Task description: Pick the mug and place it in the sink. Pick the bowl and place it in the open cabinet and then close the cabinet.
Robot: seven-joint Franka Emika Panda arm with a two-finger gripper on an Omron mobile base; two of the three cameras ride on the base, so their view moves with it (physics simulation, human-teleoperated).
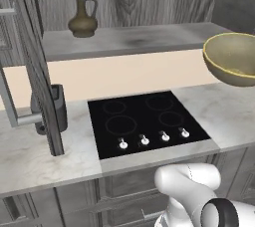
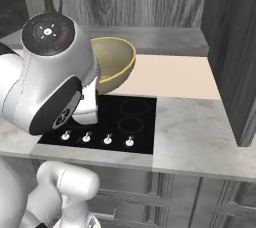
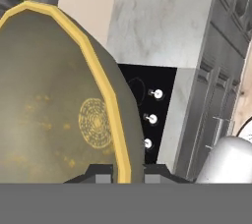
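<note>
The bowl (image 1: 232,57) is up in the air, off the surface, hanging above and to the right of the cooktop (image 1: 149,121) in the left base view and sitting just below the level of the cabinet shelf (image 1: 134,39). In the hand view the hand (image 3: 129,173) is clamped on the bowl's yellow rim, one fingertip (image 3: 101,175) inside the wall and the other outside it, jaws nearly together with only the thin wall between them.

So the step in hand, by my reading, is the second half of the job: carrying the bowl to the open cabinet. The mug and sink are out of these pictures, so I can't speak for that part.

Orientation now: the bowl is round, so no real long axis, but it is tilted. In the right base view its mouth tips toward the robot, its rounded bottom toward the back wall. In the left base view the opening leans up and to the right, away from the brown jug (image 1: 82,13) at the far left of the shelf.

What the next move calls for: lift a little more so the rim clears the shelf edge, travel forward over the bare stretch right of the jug, level the bowl, set it down, then release. The open cabinet door (image 1: 30,56), left of the cooktop, waits to be swung closed afterwards.
</note>
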